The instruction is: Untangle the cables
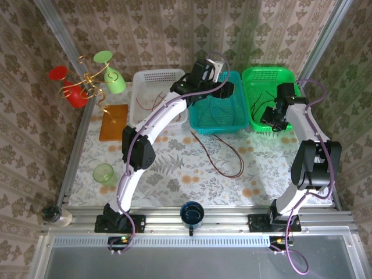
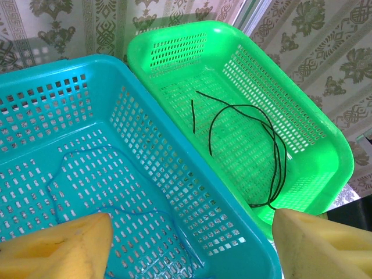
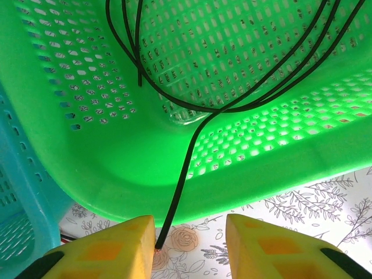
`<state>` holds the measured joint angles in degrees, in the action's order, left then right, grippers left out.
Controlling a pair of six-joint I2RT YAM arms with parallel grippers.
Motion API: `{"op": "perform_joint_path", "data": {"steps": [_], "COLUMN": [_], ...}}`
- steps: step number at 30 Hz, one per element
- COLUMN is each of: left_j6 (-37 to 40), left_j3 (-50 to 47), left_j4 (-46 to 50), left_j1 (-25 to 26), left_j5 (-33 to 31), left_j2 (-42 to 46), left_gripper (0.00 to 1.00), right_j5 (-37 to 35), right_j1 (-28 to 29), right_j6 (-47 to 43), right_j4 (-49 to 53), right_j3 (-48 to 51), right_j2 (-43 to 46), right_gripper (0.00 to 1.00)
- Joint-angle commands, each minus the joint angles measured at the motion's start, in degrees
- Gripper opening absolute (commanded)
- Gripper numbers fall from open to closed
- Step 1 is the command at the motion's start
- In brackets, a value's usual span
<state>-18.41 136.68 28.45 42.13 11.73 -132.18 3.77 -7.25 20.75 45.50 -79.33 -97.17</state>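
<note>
Sorting cables by colour into baskets at the far side of the table (image 1: 174,168). Seen at the near rim of the green basket (image 3: 116,174) with the right gripper (image 3: 190,220) parted and clasping nothing, the tail of the black cable (image 3: 185,171) spilling over that rim and ending against one yellow pad (image 3: 116,244), the rest looped inside. Probably best finished by pinching that tail close to its tip, lifting it clear of the rim and letting go well inside, slowly enough not to drag the loops out. Pictured also with the left gripper (image 2: 193,218) spread wide and empty above the teal basket (image 2: 70,61). Waiting loose on the table, in front of the baskets: a reddish cable (image 1: 206,152).
</note>
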Motion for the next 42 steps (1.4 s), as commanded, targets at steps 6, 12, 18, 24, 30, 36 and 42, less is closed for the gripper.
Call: {"op": "perform_joint_path", "data": {"steps": [6,12,18,24,30,36,42], "left_j6": [1.3,1.4,1.5,1.6,1.6,0.6,0.3], "left_j3": [-0.4,-1.4,-2.1,-2.1,-6.6,-22.9,-37.6], "left_j4": [2.0,1.9,1.4,2.7,4.2,-1.0,-3.8], "left_j1": [0.1,0.1,0.3,0.2,0.1,0.1,0.0], "left_j5": [0.1,0.3,0.3,0.4,1.2,1.9,2.3], "left_j2": [1.0,1.7,2.3,3.1,7.0,17.0,25.8], "left_gripper": [0.74,0.74,0.74,0.75,0.75,0.74,0.73], "right_j5": [3.5,6.5,7.8,6.3,2.8,-1.0,-0.7], "right_j1": [0.6,1.0,1.3,1.3,1.9,6.8,15.3], "right_j6": [-1.5,-0.9,-0.9,-1.3,0.5,3.9,8.2], "right_j4": [3.1,2.6,2.9,4.0,6.2,7.4,2.7], "right_j3": [-0.6,-1.0,-1.5,-1.5,2.1,12.8,24.3], "right_j2": [-1.6,-3.1,-2.9,1.0,8.8,17.0,17.9], "right_gripper": [0.36,0.31,0.34,0.55,0.62,0.59,0.54]}}
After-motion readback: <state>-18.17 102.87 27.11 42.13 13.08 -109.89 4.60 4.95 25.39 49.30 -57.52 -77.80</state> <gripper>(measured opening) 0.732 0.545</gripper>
